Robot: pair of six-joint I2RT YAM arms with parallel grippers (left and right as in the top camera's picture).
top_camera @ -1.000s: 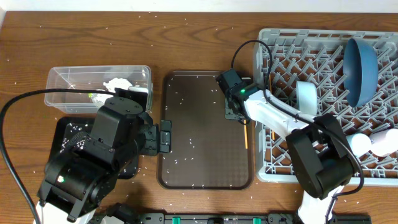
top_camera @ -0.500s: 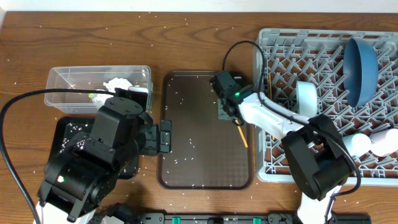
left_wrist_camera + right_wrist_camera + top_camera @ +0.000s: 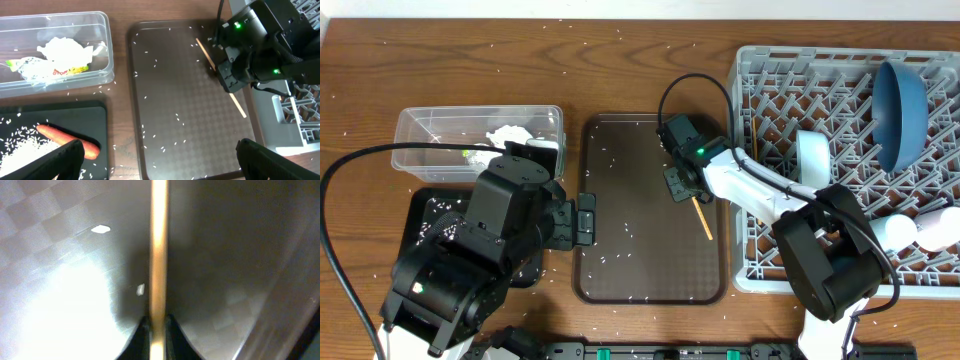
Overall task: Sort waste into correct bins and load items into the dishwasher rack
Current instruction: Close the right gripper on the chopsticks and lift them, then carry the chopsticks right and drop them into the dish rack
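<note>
**Clerk:** Item one?

**Checker:** Chopstick (image 3: pixel 702 217), wood, slim. It is over the right half of the brown serving tray (image 3: pixel 620 270); whether it is lifted clear or touching, I cannot tell. Its long axis is slanted, far-left to near-right.

**Clerk:** Holder?

**Checker:** Right claw (image 3: pixel 678 183), clenched on the chopstick. Its wrist view shows the stick running straight out between two dark fingertips (image 3: pixel 142 330). From the left wrist view the grip sits near mid-length, with stick showing on both sides. From overhead only the near-right tail shows.

**Clerk:** Destination?

**Checker:** Dishwasher rack (image 3: pixel 738 110), a grey lattice just beside the tray's right edge, so it lies to the right of the claw. Contents noted: large blue bowl (image 3: pixel 900 105) on edge at the far right, pale cup (image 3: pixel 812 152) near the middle.

**Clerk:** Other arm?

**Checker:** Left claw (image 3: pixel 157 150), released, fingers spread wide. It is at the tray's left edge, well apart from the stick. The right arm is the nearer to both stick and rack.

**Clerk:** Bins?

**Checker:** Clear tub (image 3: pixel 100 30) holds tissue (image 3: pixel 62 50) and wrapper (image 3: pixel 50 70). Black tray (image 3: pixel 75 107) holds carrot (image 3: pixel 65 141) and rice bits (image 3: pixel 25 145). Loose grains lie on the desk (image 3: pixel 470 60).

**Clerk:** Coming move?

**Checker:** My judgement is a carry rightward over the rack's rim. The slant likely needs squaring to a lattice gap, or the stick may bridge the pegs.
</note>
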